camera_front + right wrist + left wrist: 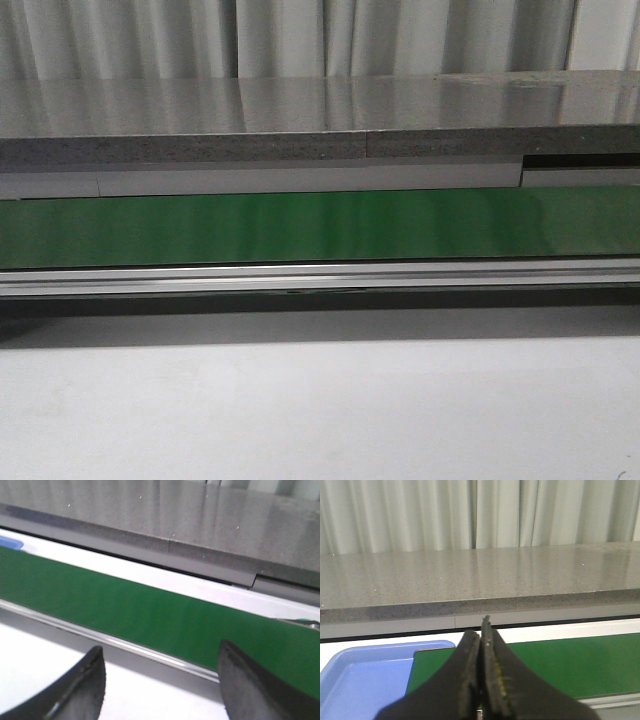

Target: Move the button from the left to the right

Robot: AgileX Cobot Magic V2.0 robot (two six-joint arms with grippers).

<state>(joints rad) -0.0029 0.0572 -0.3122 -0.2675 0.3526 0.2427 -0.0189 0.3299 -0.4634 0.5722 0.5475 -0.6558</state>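
Observation:
The button is out of view in every frame. The green belt (pixel 320 225) runs across the front view with nothing on it; it also shows in the left wrist view (pixel 570 665) and the right wrist view (pixel 150 615). My left gripper (pixel 481 630) is shut with its black fingers pressed together and nothing between them, above the belt's left end. My right gripper (pixel 162 662) is open and empty, over the white table just in front of the belt's rail. Neither gripper shows in the front view.
A blue tray (pixel 365 675) lies at the belt's left end. A metal rail (pixel 320 275) borders the belt's near side. A grey stone counter (pixel 320 120) runs behind the belt, with pale curtains behind it. The white table (pixel 320 410) lies in front.

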